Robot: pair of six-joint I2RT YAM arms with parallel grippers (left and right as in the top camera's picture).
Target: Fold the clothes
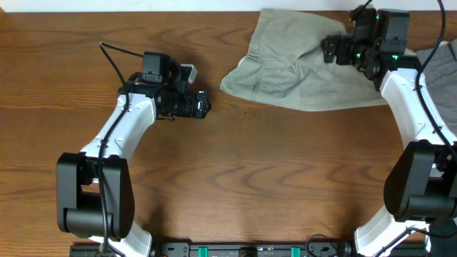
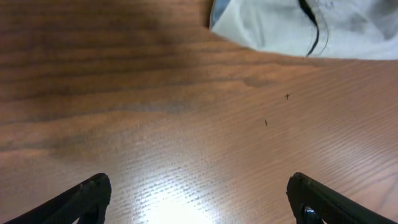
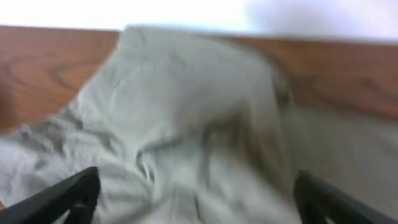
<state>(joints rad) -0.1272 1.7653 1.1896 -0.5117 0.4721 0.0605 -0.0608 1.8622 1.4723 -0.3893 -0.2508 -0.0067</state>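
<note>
Shorts [image 1: 300, 68] of pale khaki-green cotton, wrinkled and spread in a rough fan, lie on the brown wood-grain surface [image 1: 250, 178], up at its far edge on the right arm's side. One corner of the cloth tapers to a point on the side facing the left arm; the wider part runs under the right arm. From the right wrist camera the shorts [image 3: 186, 112] fill most of the view, rumpled, with a raised fold running down the middle. That picture is blurred, so seams and pockets cannot be made out.

The right claw [image 1: 330, 48] hangs over the far right part of the shorts. Its black fingers [image 3: 68, 193] stand wide apart on either side of the fabric below, and nothing is pinched between them. Whether the tips touch the cloth cannot be told.

The left claw [image 1: 204, 105] sits well apart from the shorts, out beyond their pointed corner, low over bare wood. Its fingers [image 2: 84, 199] are spread wide too, with only wood grain between them. The nearest hem of the shorts [image 2: 273, 28] shows at the top of its camera's view, crossed by a thin dark crease [image 2: 314, 31].

Grey cloth [image 1: 446, 64] shows just past the right side of the shorts, at the picture's edge and partly behind the right arm.
</note>
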